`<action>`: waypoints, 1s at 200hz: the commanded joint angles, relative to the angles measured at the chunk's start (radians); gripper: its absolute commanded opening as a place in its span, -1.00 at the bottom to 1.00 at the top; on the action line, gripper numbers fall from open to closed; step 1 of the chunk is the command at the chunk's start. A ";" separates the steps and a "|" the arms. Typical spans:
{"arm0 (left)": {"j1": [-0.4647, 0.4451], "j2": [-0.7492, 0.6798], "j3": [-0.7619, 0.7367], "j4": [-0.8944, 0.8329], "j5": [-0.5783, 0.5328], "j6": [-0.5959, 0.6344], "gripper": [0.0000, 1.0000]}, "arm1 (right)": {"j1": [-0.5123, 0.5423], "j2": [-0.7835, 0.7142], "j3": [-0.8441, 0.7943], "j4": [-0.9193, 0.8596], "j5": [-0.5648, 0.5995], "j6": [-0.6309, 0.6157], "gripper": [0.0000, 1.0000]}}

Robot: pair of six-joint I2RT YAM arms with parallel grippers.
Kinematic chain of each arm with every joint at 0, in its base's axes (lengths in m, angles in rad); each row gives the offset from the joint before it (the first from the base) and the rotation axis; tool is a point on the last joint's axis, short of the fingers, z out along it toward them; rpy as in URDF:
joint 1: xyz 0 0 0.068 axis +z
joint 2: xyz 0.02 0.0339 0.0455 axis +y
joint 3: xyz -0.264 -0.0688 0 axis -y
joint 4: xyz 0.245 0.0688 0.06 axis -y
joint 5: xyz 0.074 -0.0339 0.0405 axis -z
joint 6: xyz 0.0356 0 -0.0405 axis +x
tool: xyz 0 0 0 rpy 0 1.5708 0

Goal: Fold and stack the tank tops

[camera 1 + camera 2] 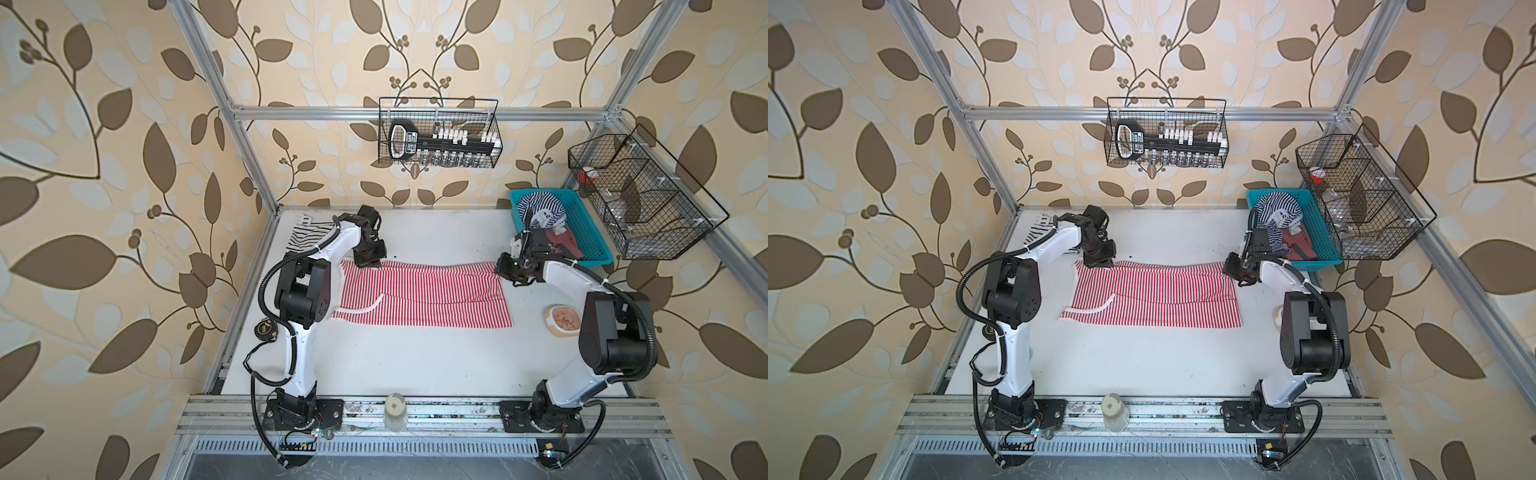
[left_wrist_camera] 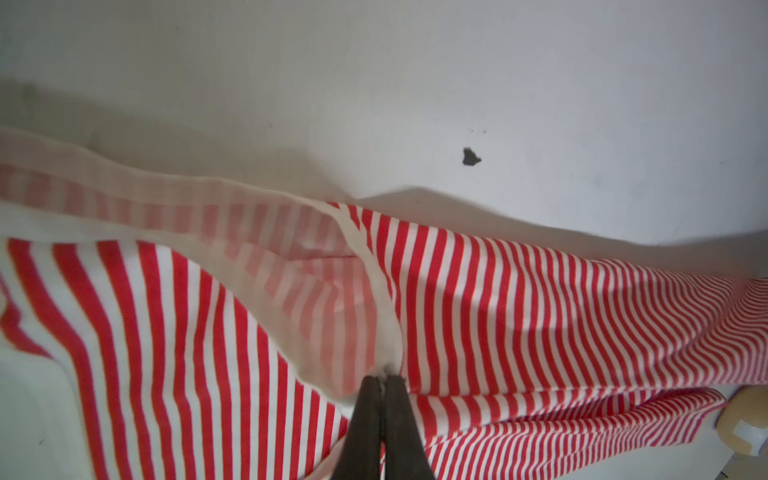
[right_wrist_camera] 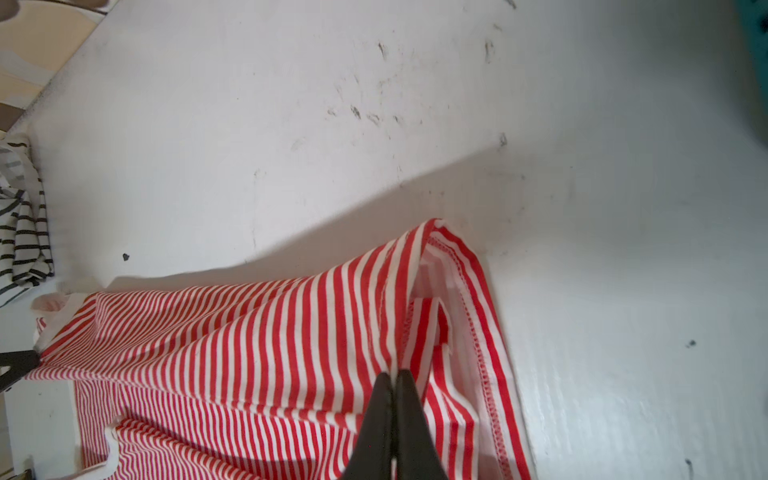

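The red-striped tank top point(image 1: 419, 295) is spread across the middle of the bench point(image 1: 415, 365), its far edge raised. The left end effector point(image 2: 383, 376) is closed on the white trim, the right end effector point(image 3: 393, 376) on the hem corner. If the edge is carried unevenly, a crooked fold or a slipped thin edge is likely

Open table point(image 1: 415, 361) — basket point(image 1: 590, 232) far-right

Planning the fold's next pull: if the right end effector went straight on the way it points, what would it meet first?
Probably just the red-and-white striped knit tank top already pinched in the right end effector; beyond it, the white tabletop, though depth is unclear.
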 commanded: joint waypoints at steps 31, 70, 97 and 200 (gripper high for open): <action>-0.046 -0.100 -0.105 -0.007 -0.080 -0.050 -1.00 | -0.006 -0.059 -0.111 -0.015 0.049 -0.033 -1.00; -0.051 -0.117 -0.180 0.010 -0.090 -0.065 -1.00 | 0.000 -0.082 -0.164 -0.012 0.063 -0.036 -1.00; -0.051 -0.112 -0.204 0.001 -0.092 -0.067 -1.00 | 0.014 -0.087 -0.184 -0.022 0.081 -0.036 -1.00; -0.044 -0.192 -0.084 -0.088 -0.166 -0.040 -0.01 | 0.052 -0.156 -0.098 -0.184 0.218 -0.009 -0.33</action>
